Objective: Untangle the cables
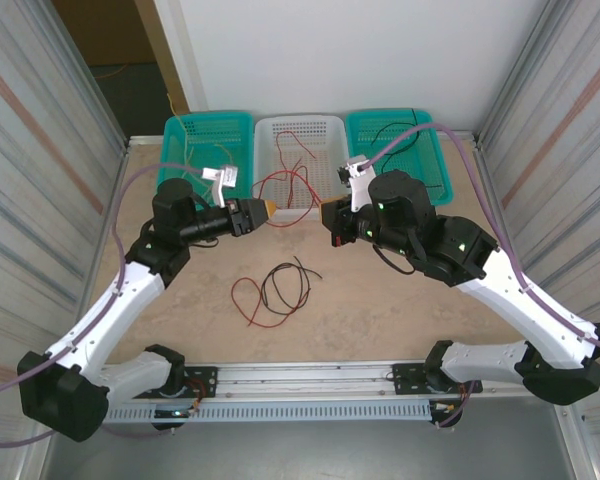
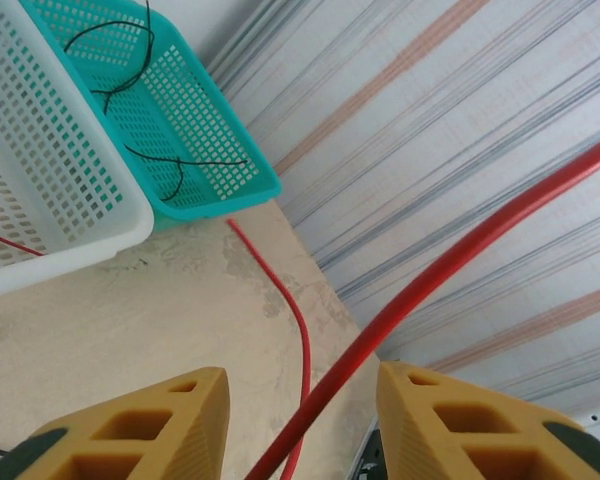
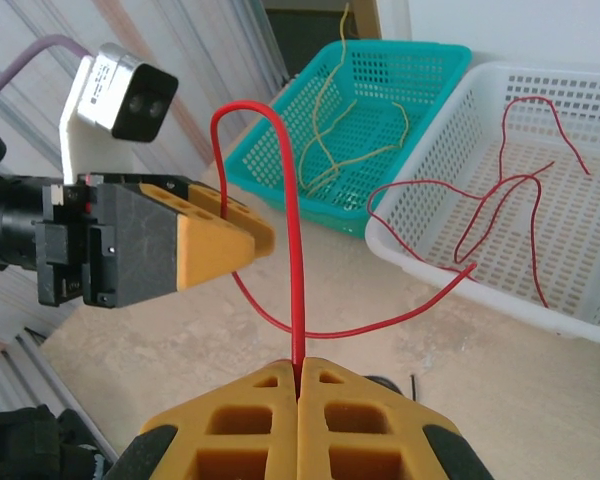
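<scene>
Right claw [image 3: 300, 365] squeezed shut on red cable [image 3: 296, 250]; wire stands straight up from tips. Left claw [image 2: 302, 378] partly wide, same red cable passing through gap, not pinched. Claws face each other above middle of table [image 1: 400, 310]. Red cable runs on to a free end outside white basket [image 1: 300, 119] at 12 o'clock. Tangled red and black cables [image 1: 275, 290] lie on table at 6 o'clock from claws. Pale yellow cable [image 3: 318, 110] in left green basket [image 1: 210, 115] at 11 o'clock. Black cable [image 2: 108, 30] in right green basket [image 1: 385, 114] at 1 o'clock.

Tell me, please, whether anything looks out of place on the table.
A red cable spills over the white basket rim, partly inside, with another held in the shut right gripper. A red-and-black tangle lies loose on the table.
</scene>
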### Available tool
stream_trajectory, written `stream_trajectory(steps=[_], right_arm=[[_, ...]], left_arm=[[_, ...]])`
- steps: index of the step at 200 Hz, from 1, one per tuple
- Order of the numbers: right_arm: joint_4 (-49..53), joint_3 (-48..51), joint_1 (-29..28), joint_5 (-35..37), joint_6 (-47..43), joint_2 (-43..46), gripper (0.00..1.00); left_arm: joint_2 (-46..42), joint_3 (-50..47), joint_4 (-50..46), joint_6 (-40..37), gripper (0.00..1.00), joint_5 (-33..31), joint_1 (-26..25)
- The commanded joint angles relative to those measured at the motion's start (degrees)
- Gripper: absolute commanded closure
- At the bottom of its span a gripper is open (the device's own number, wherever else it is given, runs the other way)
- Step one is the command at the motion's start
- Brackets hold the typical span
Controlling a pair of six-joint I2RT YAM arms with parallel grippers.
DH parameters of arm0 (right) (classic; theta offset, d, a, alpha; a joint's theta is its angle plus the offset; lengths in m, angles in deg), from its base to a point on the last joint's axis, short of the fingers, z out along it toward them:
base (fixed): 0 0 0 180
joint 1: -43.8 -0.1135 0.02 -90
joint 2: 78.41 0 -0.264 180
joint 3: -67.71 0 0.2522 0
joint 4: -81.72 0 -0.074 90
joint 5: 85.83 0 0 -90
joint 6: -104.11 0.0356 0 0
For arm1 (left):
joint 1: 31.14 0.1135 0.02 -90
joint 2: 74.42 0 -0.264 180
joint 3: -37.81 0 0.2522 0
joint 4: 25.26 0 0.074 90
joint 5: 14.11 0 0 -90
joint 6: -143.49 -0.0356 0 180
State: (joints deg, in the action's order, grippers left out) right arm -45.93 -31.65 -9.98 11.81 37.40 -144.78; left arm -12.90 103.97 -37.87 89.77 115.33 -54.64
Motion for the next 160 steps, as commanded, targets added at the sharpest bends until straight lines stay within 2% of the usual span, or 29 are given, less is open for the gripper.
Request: stream_trajectory(steps=[1,30,64,132,138,152,160], right_arm=[[-1.75,-0.33,0.69,-0.86,-0.23,0.24,1.0],[-1.6,-1.14,1.08,-1.05,-0.19,-0.49,1.0],[-1.5,-2.0,1.39,-1.22,-0.1,-1.09,1.0],[-2.55,-3.32,3.39,-2.63,0.33,-2.64,1.0],[-2.55,-3.49,3.86,-2.17,0.64,-2.97,0.91],[-0.97,-4.44,4.73,2.41,1.44,-3.78,0.56],[0.52,-4.92,5.34,6.01,1.86,-4.02,0.46]], left_arm=[[-0.01,1.91,0.88,-2.36,0.65,1.33,-0.99],[0.54,1.83,1.0,-2.62,0.84,1.09,-1.5],[0.64,1.83,0.75,-3.51,1.0,1.33,-1.72],[0.47,0.32,2.28,-3.29,1.0,2.21,-1.98],[0.45,0.53,2.12,-3.46,1.0,2.11,-2.07],[0.71,1.32,-0.42,-3.6,1.0,-0.94,-2.07],[1.08,1.86,-1.58,-3.58,1.0,-2.99,-1.99]])
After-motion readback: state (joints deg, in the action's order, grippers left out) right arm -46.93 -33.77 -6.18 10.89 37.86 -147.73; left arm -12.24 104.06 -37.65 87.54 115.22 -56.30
